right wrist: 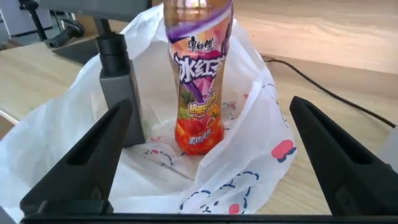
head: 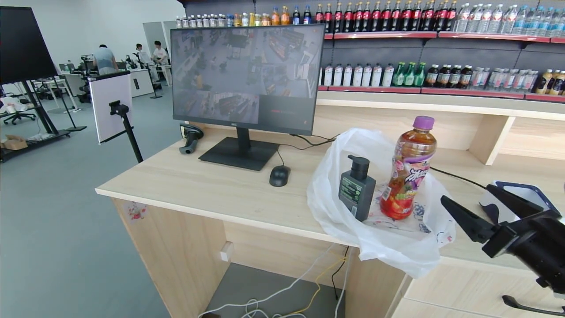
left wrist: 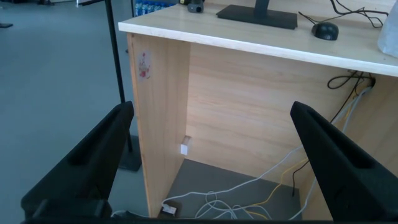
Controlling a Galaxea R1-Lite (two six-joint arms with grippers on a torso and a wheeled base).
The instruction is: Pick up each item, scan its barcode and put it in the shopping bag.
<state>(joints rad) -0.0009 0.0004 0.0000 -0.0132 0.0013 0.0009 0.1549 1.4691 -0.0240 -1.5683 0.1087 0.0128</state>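
Two items stood upright inside the shopping bag [head: 325, 194] on the worktop [head: 212, 185]: a drink bottle [head: 408, 170] with a purple cap and, just beside it on the robot's left, a dark pump bottle [head: 356, 187]. The bag's thin film lay slumped open around them, spilling over the worktop's front edge.

The right gripper [head: 465, 194] hovered near the bag on its right side, fingers spread wide and holding nothing, with the drink bottle framed between them in the right wrist view. The left gripper [left wrist: 211, 109] hung low in front of the worktop, fingers likewise apart and empty.

By my reading, bagging was done for both items, so the step in hand was release and retreat. A white-and-blue object [head: 490, 207] behind the right fingers was too hidden to identify. The next move called for drawing the right arm clear without snagging the loose film or tipping the tall bottle.
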